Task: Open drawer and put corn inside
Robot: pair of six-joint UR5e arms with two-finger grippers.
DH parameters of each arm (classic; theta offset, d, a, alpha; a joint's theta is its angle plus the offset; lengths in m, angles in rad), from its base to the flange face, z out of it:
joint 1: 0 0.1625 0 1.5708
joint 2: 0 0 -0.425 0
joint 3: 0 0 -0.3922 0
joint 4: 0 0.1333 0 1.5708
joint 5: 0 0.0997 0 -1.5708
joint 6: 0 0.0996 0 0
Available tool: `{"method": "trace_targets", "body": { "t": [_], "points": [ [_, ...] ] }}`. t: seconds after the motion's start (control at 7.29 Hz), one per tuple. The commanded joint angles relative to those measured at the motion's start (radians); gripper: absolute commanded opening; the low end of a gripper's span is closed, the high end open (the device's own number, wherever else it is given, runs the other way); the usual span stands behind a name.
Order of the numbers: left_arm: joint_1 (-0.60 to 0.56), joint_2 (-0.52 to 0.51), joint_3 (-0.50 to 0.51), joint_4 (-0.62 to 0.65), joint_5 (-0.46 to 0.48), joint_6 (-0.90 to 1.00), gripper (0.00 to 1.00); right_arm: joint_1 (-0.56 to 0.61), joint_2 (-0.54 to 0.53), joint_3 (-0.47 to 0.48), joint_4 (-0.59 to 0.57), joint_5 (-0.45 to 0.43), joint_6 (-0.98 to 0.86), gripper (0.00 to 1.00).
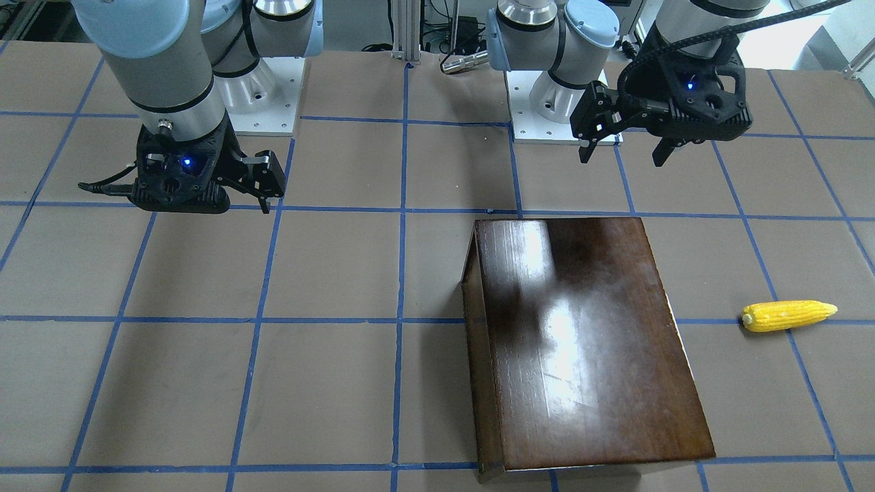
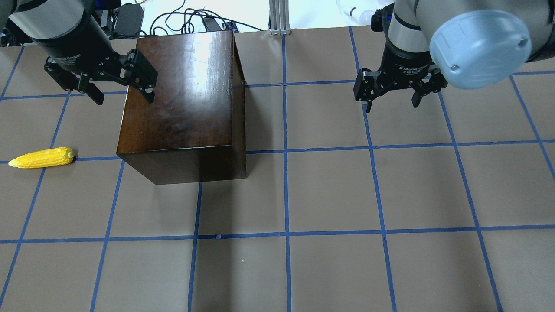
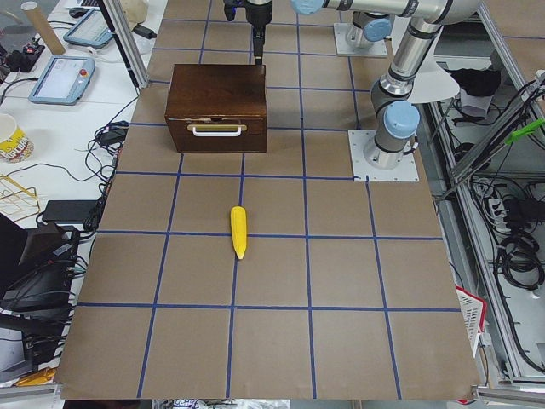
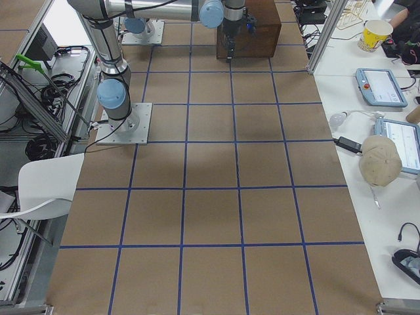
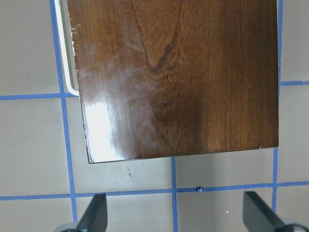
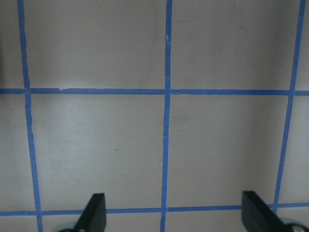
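The glossy dark brown wooden box stands on the left half of the table. Its drawer is shut; its front with a white handle faces the table's left end. The yellow corn lies on the table in front of the drawer, apart from the box, and also shows in the front-facing view. My left gripper is open and empty, raised above the box's robot-side edge. My right gripper is open and empty over bare table.
The brown table cover carries a grid of blue tape lines. The arm bases stand at the robot's edge of the table. Cables, tablets and a cup lie beyond the far edge.
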Motion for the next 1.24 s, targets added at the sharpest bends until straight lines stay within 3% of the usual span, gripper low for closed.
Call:
{"method": "trace_targets", "body": {
  "t": [0.0,0.82,1.1],
  "points": [
    [-0.002,0.01,-0.006,0.0,0.002,-0.003,1.0,0.0,0.0,0.0,0.0,0.0,0.0,1.0],
    [0.007,-0.021,-0.005,0.005,-0.008,-0.003,1.0,0.0,0.0,-0.002,0.0,0.0,0.0,1.0],
    [0.065,-0.044,0.002,0.007,-0.011,0.015,1.0,0.0,0.001,0.0,0.0,0.0,0.0,1.0]
  ]
}}
